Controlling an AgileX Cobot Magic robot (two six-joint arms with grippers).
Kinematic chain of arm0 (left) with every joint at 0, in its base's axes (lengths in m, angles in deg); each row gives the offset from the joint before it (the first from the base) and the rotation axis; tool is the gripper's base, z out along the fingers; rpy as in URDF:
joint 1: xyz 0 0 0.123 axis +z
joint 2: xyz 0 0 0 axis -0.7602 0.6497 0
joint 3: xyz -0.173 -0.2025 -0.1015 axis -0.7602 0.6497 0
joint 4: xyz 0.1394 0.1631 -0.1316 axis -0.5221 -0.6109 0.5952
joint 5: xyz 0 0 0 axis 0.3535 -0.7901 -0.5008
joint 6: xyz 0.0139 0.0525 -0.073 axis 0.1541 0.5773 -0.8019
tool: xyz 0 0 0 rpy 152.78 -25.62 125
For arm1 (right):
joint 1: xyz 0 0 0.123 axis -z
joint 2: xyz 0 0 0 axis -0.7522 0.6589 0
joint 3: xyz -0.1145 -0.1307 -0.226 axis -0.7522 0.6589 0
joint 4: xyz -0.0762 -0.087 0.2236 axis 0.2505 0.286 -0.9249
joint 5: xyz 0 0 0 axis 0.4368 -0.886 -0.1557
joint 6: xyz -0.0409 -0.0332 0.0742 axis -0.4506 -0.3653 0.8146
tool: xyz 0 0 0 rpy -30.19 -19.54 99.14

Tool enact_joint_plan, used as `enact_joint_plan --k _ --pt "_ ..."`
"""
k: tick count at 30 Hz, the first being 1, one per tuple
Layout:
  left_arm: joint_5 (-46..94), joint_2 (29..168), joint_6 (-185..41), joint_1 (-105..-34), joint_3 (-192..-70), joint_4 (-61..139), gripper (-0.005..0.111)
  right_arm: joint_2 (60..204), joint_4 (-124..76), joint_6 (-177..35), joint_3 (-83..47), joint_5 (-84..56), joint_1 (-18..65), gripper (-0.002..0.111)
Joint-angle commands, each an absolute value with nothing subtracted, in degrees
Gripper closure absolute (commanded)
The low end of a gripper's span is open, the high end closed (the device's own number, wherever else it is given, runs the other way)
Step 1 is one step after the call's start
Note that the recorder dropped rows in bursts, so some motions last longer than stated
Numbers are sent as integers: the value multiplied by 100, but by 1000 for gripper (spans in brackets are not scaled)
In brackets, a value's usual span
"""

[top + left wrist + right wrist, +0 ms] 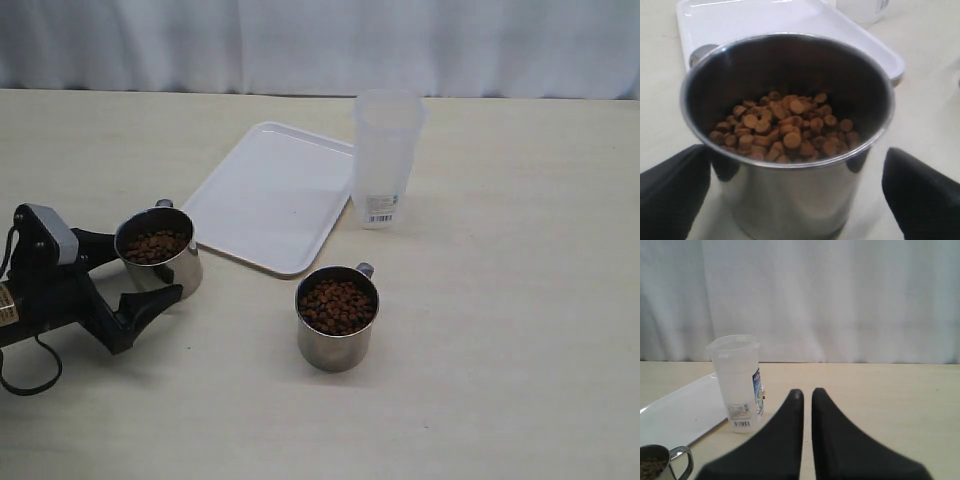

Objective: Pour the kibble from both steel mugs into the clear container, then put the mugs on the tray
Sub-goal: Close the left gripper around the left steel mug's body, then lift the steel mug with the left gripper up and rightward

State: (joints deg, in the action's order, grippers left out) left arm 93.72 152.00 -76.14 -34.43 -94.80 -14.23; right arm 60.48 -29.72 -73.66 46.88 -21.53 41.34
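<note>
We note a pale wood-grain tabletop (pixel 520 330) filling the foreground. Behind its far edge hangs a white pleated curtain (pixel 300 40). We find the light soft and even, shadows faint.

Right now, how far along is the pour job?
Nothing poured yet: the left mug and middle mug both hold kibble, the clear container looks empty, no mug on the tray. In hand: left gripper open around the left mug, not clamped; the right gripper is shut, holding nothing. Left: both pours, both placements.
</note>
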Motion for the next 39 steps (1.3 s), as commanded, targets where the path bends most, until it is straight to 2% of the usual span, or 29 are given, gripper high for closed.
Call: enact_joint_plan --k 1,21,27,39 --pt "9441 15202 -7663 -3488 -9501 -1176 39 6023 -2953 -7379 4712 -2143 4130 103" --pt "9441 15235 -8057 -3502 -9981 -1515 39 6023 -2953 -7379 4712 -2143 4130 103" --pt "9441 15582 -8262 -3785 -10312 -1530 39 6023 -2953 -7379 4712 -2143 4130 103" --pt "9441 15582 -8251 -3790 -10354 -1475 40 6023 -2953 -7379 4712 -2143 4130 103"
